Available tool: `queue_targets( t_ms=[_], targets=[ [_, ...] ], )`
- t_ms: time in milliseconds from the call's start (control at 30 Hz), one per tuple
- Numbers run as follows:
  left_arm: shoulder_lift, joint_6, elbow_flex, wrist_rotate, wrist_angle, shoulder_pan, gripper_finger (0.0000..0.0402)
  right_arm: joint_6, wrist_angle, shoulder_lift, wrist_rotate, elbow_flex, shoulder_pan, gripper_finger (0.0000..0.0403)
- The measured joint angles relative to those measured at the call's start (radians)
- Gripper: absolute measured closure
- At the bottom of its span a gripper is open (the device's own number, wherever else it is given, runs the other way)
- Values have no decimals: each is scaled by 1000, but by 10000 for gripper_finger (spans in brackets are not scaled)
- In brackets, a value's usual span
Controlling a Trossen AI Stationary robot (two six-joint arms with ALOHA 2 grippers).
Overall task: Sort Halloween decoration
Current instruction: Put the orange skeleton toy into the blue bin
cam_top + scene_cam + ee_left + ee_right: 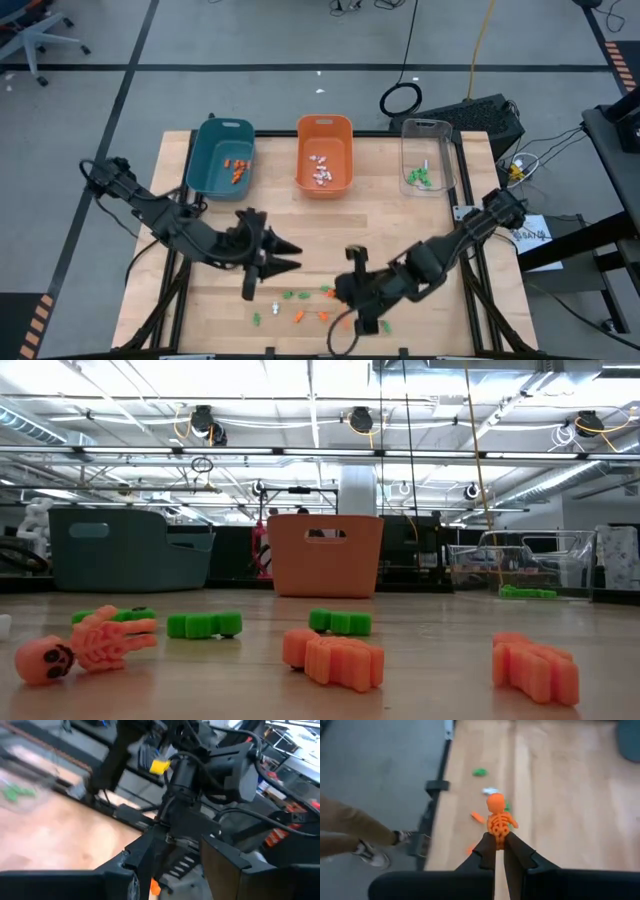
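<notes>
- Right gripper [499, 845] is clamped on an orange skeleton [498, 820], lifted near the desk's [420, 230] front edge.
- Left gripper [285, 254] stands partly open, holding nothing, at mid-desk.
- Loose trinkets [295, 305] lie along the front edge; others sit in the teal bin [222, 155], orange bin [324, 153] and clear bin [428, 157] at the back.

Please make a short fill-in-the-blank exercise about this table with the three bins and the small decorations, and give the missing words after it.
1. The right gripper is shut on an orange ____ figure.
2. The bin in the middle of the row is ____ in colour.
3. The clear bin holds only ____ trinkets.
4. The teal bin holds ____ trinkets.

Missing words: skeleton; orange; green; orange
</notes>
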Motion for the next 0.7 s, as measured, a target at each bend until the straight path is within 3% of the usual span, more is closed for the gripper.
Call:
queue_targets(
  t_ms=[200,367,500,700],
  targets=[
    [-76,177,0,-76,-6,20,244,-113,-14,-8,-1,88,-99,403],
    [-146,305,1,-98,-1,40,244,-189,68,-13,-3,156,-188,403],
    [-193,416,1,-176,6,62,244,-200,119,-16,-3,215,-262,403],
    [-215,498,1,-160,3,119,244,-190,269,-16,-3,237,-348,403]
  ],
)
